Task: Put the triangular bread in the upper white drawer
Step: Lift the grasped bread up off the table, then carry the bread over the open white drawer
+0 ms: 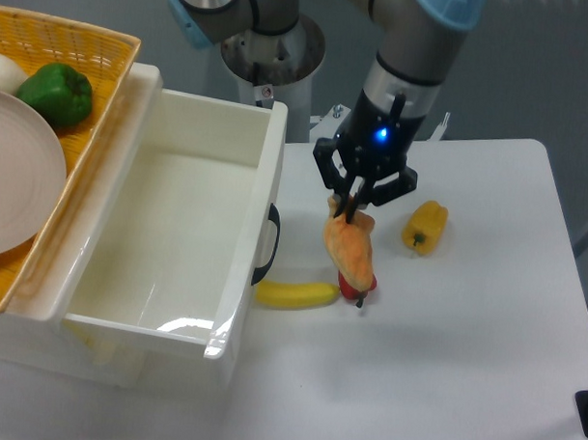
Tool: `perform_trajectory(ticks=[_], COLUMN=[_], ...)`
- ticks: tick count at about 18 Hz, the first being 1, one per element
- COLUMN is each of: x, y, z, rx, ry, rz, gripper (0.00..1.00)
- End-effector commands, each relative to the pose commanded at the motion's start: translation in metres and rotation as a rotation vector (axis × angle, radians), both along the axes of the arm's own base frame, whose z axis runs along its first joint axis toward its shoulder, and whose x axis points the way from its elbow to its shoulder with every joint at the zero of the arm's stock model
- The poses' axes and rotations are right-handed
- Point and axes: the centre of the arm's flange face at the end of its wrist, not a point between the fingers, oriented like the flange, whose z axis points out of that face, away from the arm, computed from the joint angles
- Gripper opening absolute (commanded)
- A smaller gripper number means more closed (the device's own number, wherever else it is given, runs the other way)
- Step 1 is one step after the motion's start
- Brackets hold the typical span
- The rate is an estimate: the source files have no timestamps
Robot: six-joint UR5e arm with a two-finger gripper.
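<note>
Hiding behind the lower end of the triangular bread point(351, 251) is a small red thing point(352, 288) on the desk point(463, 361), of which only a sliver shows, too little to name. The arm's upper links run out of the top of the view, and the yellow woven basket point(87, 49) off to the left is cut by the left edge, as is the pale plate point(15, 181) inside it. The jaws point(350, 208) are drawn nearly together, pinching the upper corner of the bread; the fingertips themselves partly cover the pastry, so the exact contact is hard to make out. The bread hangs point-down directly below the jaws, tilted a little, and its low end is clear of the desk. The arm comes down from above, its wrist close to vertical with a blue light glowing on it, the black gripper body splayed just over the pastry. To the left of the jaws stands the upper white drawer point(223, 324), pulled open, its black handle point(268, 240) facing them. Below and left of the jaws a banana point(296, 294) lies on the desk just beside the red thing. To the right, near but apart, sits a yellow bell pepper point(426, 227). A green pepper point(57, 93) rests in the basket, far left.
</note>
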Motion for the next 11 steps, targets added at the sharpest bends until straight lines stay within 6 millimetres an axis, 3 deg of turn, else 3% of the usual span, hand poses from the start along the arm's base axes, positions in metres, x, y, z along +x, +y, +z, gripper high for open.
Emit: perform_trajectory(ticks=[11], x=[0.061], y=[0.007], z=[0.02], rx=[-0.005], ry=[-0.08], rz=[-0.058], gripper=[0.16])
